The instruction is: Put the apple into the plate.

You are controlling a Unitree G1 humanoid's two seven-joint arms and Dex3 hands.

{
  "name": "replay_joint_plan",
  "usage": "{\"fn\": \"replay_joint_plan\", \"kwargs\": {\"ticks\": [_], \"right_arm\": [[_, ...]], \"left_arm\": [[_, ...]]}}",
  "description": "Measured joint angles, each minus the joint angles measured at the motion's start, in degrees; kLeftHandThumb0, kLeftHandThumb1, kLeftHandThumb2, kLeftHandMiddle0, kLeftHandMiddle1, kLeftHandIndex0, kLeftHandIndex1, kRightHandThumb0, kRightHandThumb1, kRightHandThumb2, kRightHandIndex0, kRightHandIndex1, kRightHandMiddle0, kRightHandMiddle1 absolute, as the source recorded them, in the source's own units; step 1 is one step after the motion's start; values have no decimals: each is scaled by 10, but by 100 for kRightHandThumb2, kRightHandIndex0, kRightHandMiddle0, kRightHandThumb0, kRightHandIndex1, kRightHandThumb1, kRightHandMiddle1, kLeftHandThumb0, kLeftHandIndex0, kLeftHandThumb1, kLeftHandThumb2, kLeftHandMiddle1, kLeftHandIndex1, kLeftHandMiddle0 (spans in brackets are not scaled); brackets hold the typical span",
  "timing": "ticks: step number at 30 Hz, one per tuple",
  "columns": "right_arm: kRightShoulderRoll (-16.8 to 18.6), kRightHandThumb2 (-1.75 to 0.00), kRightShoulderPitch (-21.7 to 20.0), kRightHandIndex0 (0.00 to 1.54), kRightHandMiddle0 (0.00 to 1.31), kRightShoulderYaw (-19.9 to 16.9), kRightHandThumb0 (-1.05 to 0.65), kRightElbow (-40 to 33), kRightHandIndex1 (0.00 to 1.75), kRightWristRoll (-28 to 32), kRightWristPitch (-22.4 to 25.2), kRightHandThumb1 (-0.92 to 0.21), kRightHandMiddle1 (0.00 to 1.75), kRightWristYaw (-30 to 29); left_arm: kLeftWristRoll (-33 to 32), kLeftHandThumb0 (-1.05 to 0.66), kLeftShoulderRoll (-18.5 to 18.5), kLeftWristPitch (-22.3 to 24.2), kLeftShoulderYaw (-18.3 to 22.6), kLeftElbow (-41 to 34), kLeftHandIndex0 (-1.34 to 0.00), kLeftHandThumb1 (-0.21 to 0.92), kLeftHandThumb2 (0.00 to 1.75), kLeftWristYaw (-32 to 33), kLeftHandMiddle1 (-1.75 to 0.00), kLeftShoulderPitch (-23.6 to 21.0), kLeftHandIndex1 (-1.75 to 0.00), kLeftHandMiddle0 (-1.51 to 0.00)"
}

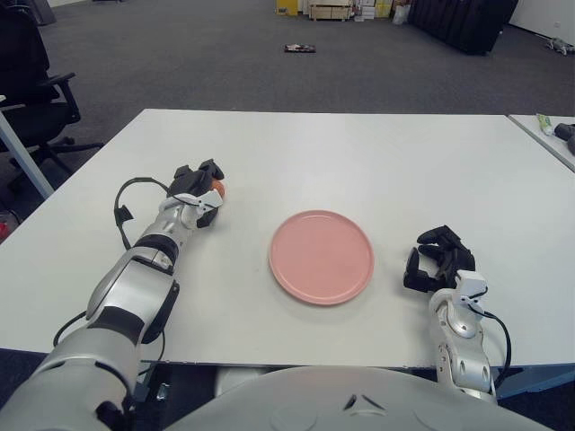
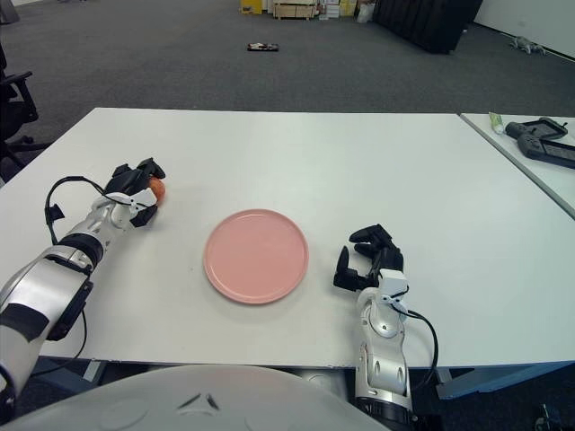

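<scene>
- Left eye view: the left hand (image 1: 199, 187) is out on the tabletop (image 1: 359, 153), well to the left of the plate (image 1: 322, 256), with its dark fingers (image 1: 212, 171) curled around the apple (image 1: 218, 189). Only a sliver of orange-red peeks out on the hand's right side, so most of the fruit is hidden.
- I can't tell whether the apple is lifted or sitting on the surface. My guess is this is the grab step, with the carry to the plate yet to come.
- The plate is empty and sits in the middle, between both hands, which makes it an easy drop target.
- Right eye view: same story. The apple (image 2: 156, 188) shows as a small orange patch at the hand's right edge, on the side facing the plate (image 2: 256, 255).
- It's a round thing, so there's no real long axis to speak of, and the stem end isn't visible, so I can't say which way it points.
- The right hand (image 2: 368, 256) shows just right of the plate, fingers loosely bent and holding nothing. It looks idle, probably kept clear so the left arm can swing in.
</scene>
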Motion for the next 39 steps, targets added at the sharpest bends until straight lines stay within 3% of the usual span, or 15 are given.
{"fn": "replay_joint_plan", "kwargs": {"ticks": [21,28,34,39], "right_arm": [[0,-175,-4,94,75,0,-1,2,175,0,-1,10,160,-1],[1,-175,-4,94,75,-1,-1,3,175,0,-2,10,161,-1],[1,-175,-4,94,74,0,-1,5,175,0,-5,10,161,-1],[2,-175,-5,93,74,0,-1,6,175,0,-8,9,161,-1]], "left_arm": [[-20,0,1,-44,28,-31,-63,0,163,16,-158,4,-175,-90],[-7,0,21,-76,26,-105,-61,3,160,54,-160,23,-175,-87],[8,0,35,-72,27,-191,-52,15,151,65,-171,42,-175,-73],[21,0,42,-69,28,-284,-53,14,153,66,-174,73,-175,-72]]}}
